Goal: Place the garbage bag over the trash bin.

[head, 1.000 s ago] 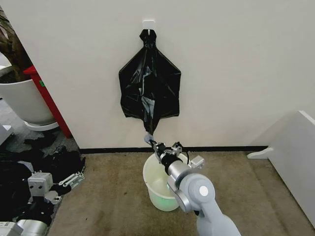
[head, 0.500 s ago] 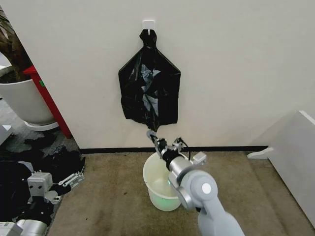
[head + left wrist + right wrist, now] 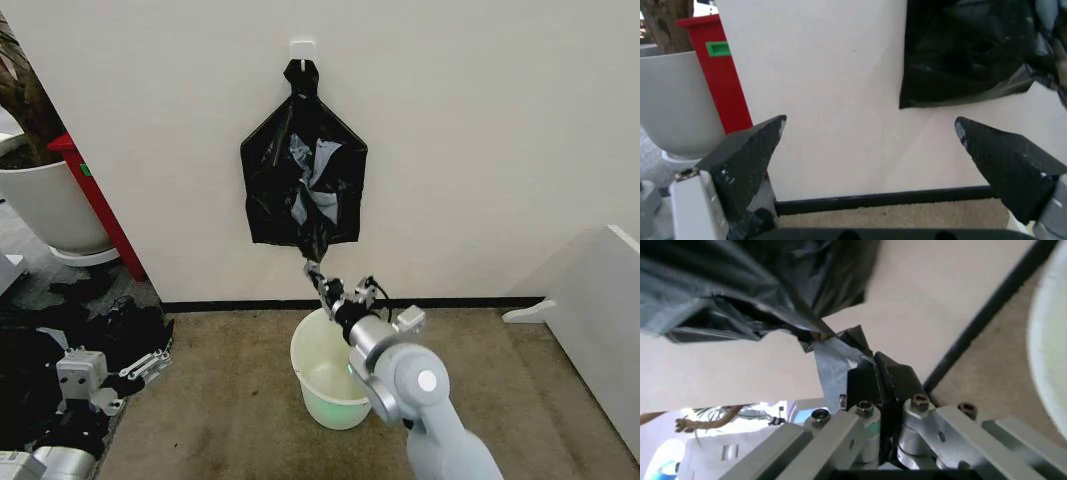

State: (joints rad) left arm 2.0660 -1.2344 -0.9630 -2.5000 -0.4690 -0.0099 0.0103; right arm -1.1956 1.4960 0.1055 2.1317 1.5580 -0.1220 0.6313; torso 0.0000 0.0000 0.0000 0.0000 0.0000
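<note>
A flat black bundle of bags [image 3: 303,170] hangs from a hook [image 3: 302,45] on the wall. From its bottom edge a narrow greyish strip of the garbage bag [image 3: 311,258] sticks out. My right gripper [image 3: 315,272] is shut on that strip, just under the bundle and above the far rim of the trash bin [image 3: 320,385], a small white bucket on the carpet. The right wrist view shows the strip [image 3: 833,370] pinched in the gripper [image 3: 870,362], with the bundle [image 3: 740,285] above. My left gripper [image 3: 148,366] is parked low at the left; its wrist view shows it open [image 3: 867,145].
A large white plant pot [image 3: 45,200] and a red stand [image 3: 100,210] are at the left by the wall. Dark clutter [image 3: 60,330] covers the floor at the left. A white panel [image 3: 600,320] leans at the right. Carpet around the bin is free.
My right gripper has moved slightly up and to the right, still holding the strip. The bundle's lower part has been tugged and its creases have shifted.
</note>
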